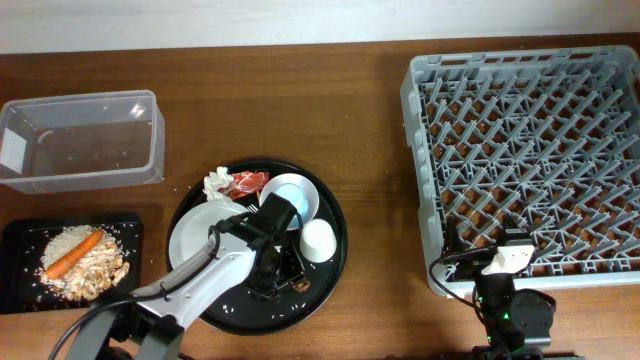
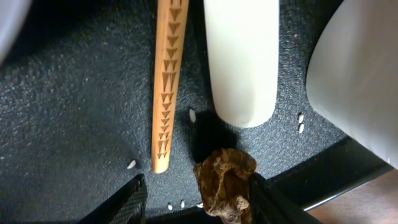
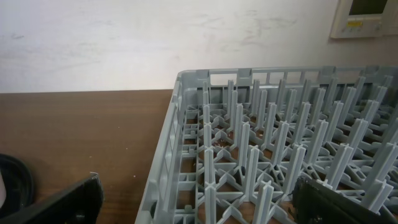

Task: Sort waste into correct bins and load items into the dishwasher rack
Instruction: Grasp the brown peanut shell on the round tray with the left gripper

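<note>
We judge the job barely begun. The rack (image 1: 520, 160) on the right is bare, while a carrot (image 1: 74, 254) and rice lie in the black bin (image 1: 20, 240) at near left. The tissue (image 1: 216, 183), red wrapper (image 1: 246, 182), plate (image 1: 195, 235) and white cup (image 1: 318, 240) wait on the round tray (image 1: 335, 268). Our left gripper (image 2: 198, 190) is spread around a brown scrap (image 2: 224, 180) beside a chopstick (image 2: 166, 81). The right gripper (image 3: 196, 186) gapes empty by the rack. The table (image 1: 370, 120) is brown wood, with a pale wall (image 3: 124, 43) beyond.

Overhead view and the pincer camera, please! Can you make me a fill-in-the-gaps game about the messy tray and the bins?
1. The carrot lies in the ___ bin.
2. The dishwasher rack is completely ___.
3. The left pincer straddles a ___ scrap on the round tray.
4. Beside the tissue lies a ___ wrapper.
Missing words: black, empty, brown, red.
</note>
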`<state>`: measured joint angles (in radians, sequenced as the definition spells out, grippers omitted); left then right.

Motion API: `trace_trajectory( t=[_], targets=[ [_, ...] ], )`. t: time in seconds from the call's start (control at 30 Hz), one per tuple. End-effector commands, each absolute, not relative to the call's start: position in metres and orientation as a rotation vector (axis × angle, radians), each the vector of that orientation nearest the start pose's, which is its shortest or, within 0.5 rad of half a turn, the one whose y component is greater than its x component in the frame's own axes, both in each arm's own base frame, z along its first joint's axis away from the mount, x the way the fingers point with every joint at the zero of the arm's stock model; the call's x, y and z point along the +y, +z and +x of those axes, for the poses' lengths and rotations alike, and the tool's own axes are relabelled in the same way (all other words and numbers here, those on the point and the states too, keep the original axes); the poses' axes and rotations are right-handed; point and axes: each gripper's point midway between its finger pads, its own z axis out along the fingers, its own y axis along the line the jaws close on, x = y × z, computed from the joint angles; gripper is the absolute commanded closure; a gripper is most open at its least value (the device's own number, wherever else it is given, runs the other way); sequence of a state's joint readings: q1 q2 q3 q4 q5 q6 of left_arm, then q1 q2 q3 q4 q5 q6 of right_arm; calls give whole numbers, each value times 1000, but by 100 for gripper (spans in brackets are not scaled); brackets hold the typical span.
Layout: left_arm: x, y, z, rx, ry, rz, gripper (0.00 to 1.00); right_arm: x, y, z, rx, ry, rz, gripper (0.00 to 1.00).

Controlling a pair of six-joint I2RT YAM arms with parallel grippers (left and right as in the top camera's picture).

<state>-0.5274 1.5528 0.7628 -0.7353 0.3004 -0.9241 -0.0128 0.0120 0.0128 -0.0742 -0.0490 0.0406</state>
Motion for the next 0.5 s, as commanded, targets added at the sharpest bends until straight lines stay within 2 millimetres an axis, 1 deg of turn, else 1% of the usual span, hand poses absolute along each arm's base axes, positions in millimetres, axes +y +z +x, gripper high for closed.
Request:
trace_trajectory(
  t=[0.0,0.07,0.13,0.23,0.37,0.4,0.43,0.47],
  targets=[
    [-164,3,180,3220,-407,-648,50,6,156,246,1646,59,-3,1],
    [-164,3,181,3216,-413,-646,54,6,156,246,1646,59,-3,1],
    [-169,5,179,3231,-454,-648,61,6,156,246,1646,59,-3,1],
    [-169,5,179,3232,-458,-649,67,6,156,246,1646,59,-3,1],
    [-172,6,177,3242,-489,-650,70,6,156,246,1646,59,-3,1],
    [-172,6,177,3242,-488,-650,72,6,156,246,1646,59,-3,1],
    [-172,6,177,3242,-489,-650,76,6,156,246,1646,59,-3,1],
    [-172,6,177,3242,-488,-650,78,6,156,246,1646,59,-3,1]
  ],
)
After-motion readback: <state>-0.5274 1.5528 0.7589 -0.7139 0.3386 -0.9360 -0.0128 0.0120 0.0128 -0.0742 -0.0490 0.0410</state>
